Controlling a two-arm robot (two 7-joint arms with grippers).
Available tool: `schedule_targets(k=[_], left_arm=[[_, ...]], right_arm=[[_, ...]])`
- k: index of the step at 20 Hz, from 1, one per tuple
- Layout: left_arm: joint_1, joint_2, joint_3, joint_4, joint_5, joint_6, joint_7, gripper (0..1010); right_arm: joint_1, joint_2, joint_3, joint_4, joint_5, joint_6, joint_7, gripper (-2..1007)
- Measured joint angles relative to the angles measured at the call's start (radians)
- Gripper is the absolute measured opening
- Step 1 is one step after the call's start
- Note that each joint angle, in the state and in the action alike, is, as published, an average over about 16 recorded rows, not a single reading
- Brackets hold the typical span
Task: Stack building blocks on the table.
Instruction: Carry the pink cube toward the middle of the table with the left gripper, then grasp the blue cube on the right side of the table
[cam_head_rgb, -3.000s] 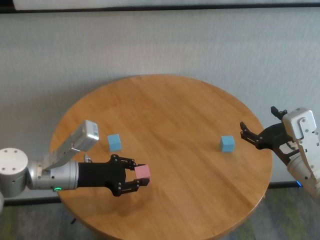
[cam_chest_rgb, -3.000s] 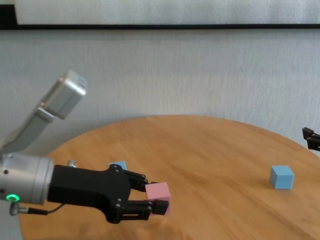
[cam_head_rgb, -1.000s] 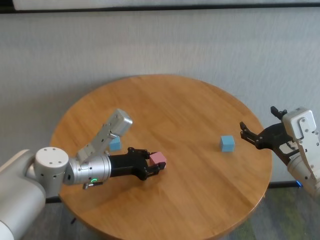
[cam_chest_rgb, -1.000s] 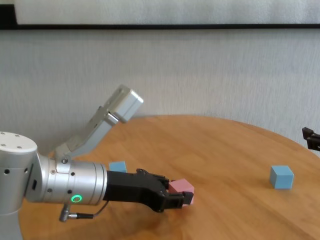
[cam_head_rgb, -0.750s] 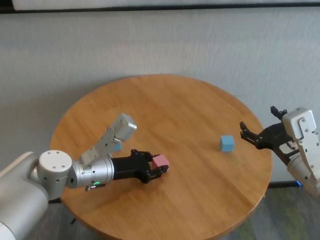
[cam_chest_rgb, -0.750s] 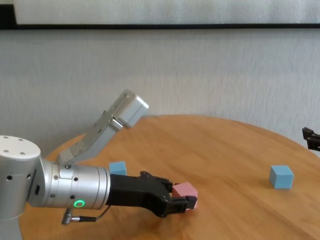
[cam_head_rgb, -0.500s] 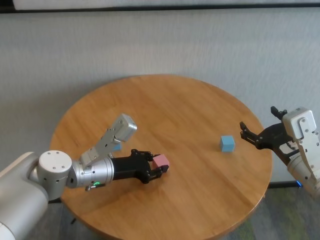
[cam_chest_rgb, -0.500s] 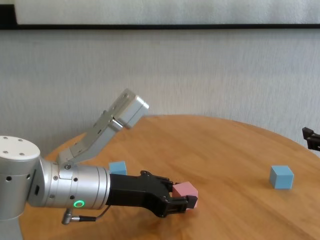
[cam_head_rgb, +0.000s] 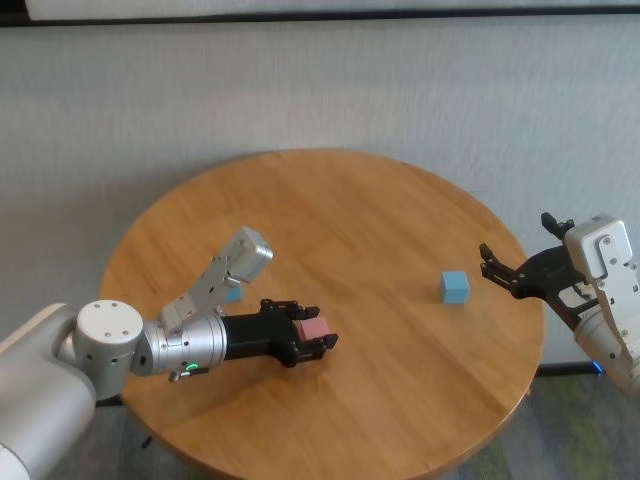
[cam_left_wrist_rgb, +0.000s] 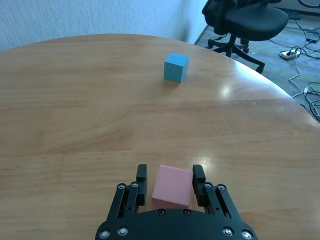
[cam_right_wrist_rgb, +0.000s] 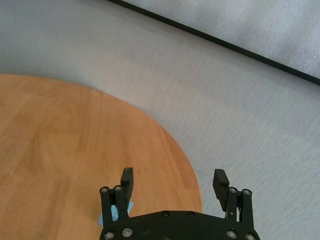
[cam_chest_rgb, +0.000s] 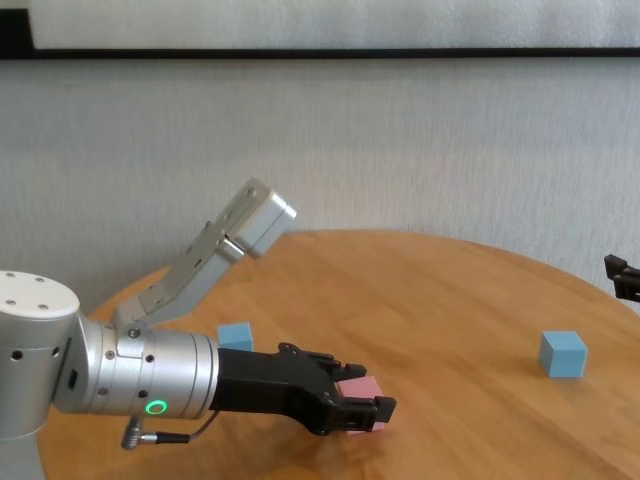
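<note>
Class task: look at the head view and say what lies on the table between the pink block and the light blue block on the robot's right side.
Nothing: in the head view, only bare wood of the table separates the pink block from the light blue block.

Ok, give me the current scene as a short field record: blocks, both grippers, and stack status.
pink block: resting on the table, between the left jaws
left gripper: low over the table, jaws parted with a slight gap each side of the pink block
blue block near left arm: on the table, alone
blue block on right side: on the table, alone
right gripper: jaws wide open, empty, at the table's right edge
stack: none yet, all three blocks apart
</note>
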Motion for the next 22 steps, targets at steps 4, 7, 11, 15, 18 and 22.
schedule_targets(k=[4, 7, 11, 15, 18, 22], left_arm=[[-0.001, 0.000, 0.000, 0.001, -0.001, 0.003, 0.000, 678], [-0.001, 0.000, 0.000, 0.001, -0.002, 0.005, 0.000, 774], [0.007, 0.005, -0.009, -0.016, -0.008, 0.005, 0.012, 881], [0.033, 0.018, -0.033, -0.067, -0.025, 0.002, 0.041, 951], [0.060, 0.034, -0.056, -0.122, -0.036, 0.001, 0.080, 982], [0.109, 0.063, -0.093, -0.214, -0.038, 0.007, 0.165, 1000]], right_arm=[[0.000, 0.000, 0.000, 0.000, 0.000, 0.000, 0.000, 1005], [0.000, 0.000, 0.000, 0.000, 0.000, 0.000, 0.000, 1005], [0.000, 0.000, 0.000, 0.000, 0.000, 0.000, 0.000, 1005], [0.000, 0.000, 0.000, 0.000, 0.000, 0.000, 0.000, 1005], [0.000, 0.000, 0.000, 0.000, 0.000, 0.000, 0.000, 1005], [0.000, 0.000, 0.000, 0.000, 0.000, 0.000, 0.000, 1005]])
